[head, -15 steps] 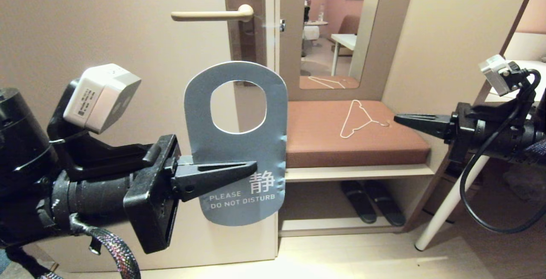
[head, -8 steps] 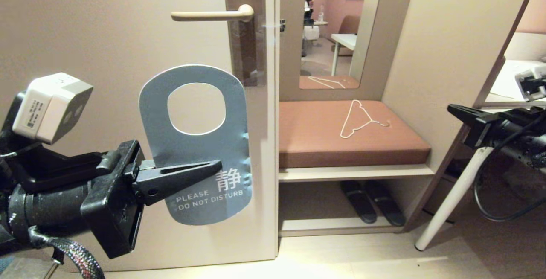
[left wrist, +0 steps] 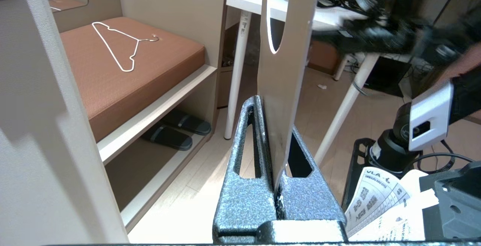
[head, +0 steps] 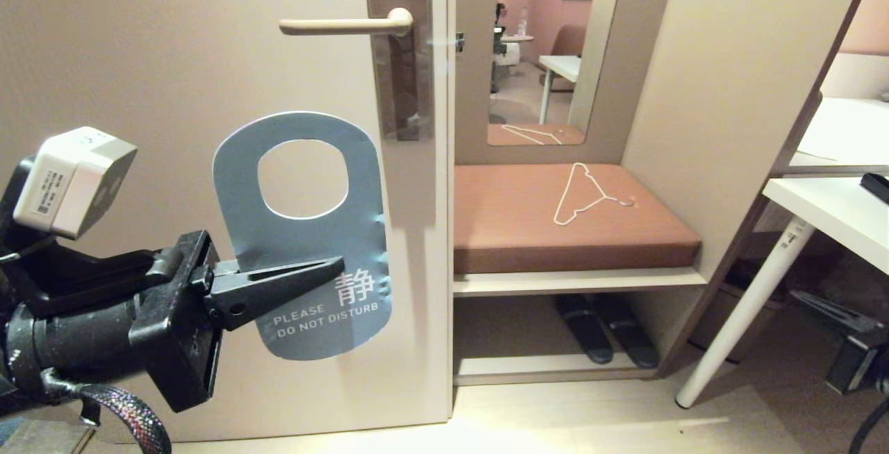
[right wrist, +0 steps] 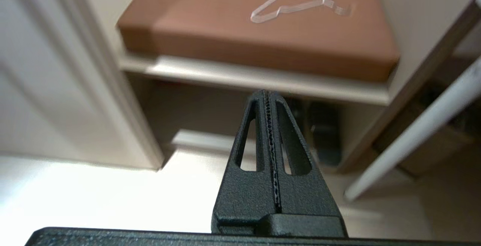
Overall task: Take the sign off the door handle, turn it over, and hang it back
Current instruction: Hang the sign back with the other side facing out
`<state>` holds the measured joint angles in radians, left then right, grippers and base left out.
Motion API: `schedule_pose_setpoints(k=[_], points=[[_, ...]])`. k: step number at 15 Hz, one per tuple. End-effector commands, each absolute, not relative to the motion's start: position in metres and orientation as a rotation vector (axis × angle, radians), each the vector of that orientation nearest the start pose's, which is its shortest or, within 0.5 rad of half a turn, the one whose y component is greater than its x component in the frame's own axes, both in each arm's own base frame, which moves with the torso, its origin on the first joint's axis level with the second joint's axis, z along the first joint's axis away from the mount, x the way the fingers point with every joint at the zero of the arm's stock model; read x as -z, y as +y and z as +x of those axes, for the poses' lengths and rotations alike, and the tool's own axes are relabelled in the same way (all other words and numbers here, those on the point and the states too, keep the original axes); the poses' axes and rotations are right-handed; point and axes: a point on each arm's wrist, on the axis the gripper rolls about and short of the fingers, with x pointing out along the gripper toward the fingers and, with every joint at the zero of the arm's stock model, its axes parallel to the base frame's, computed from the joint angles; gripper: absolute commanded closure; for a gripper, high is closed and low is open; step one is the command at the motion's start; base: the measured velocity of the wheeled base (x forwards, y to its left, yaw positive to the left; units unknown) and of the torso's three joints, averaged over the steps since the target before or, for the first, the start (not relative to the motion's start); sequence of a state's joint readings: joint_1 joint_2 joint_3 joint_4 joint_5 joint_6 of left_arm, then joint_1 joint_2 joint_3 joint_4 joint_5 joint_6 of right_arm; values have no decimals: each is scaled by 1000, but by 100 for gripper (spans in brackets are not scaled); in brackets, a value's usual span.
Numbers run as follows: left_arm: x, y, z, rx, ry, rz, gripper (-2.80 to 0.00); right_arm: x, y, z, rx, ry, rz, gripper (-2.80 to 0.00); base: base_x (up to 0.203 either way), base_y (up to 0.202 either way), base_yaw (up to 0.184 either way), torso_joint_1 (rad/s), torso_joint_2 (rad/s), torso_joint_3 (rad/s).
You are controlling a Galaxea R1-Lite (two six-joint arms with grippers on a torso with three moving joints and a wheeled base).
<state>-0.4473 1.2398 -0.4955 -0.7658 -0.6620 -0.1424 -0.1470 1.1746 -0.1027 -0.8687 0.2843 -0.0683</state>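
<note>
Jaws of the left gripper (head: 305, 277) pinch the lower half of the sign (head: 300, 232), blue "DO NOT DISTURB" face toward the camera, held upright below and left of the door handle (head: 344, 24), which is bare. The right gripper (right wrist: 271, 125), pressed shut on nothing, sits low and far right of the handle, near the white table leg (head: 746, 305). The sign appears off and between removal and rehanging; next, its round hole must meet the lever's free end.
</note>
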Motion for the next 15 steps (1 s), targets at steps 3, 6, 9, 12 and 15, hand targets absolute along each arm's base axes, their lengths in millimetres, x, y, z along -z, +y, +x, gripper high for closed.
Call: schedule_pose_setpoints(k=[3, 6, 9, 12, 15], points=[[-219, -91, 157, 1111, 70, -125, 0, -131, -5, 85, -209, 136, -24, 0, 0, 0, 0, 0, 0, 0], [-218, -91, 158, 1110, 75, -126, 0, -121, 1, 52, -263, 154, -14, 0, 0, 0, 0, 0, 0, 0], [-217, -93, 162, 1110, 84, -126, 0, -103, 6, 21, -267, 199, -9, 0, 0, 0, 0, 0, 0, 0], [-215, -94, 164, 1111, 92, -121, 0, -97, 3, 18, -107, 240, -35, 0, 0, 0, 0, 0, 0, 0], [-214, -93, 163, 1107, 92, -121, 0, -89, 1, 6, -39, 225, -52, 0, 0, 0, 0, 0, 0, 0]])
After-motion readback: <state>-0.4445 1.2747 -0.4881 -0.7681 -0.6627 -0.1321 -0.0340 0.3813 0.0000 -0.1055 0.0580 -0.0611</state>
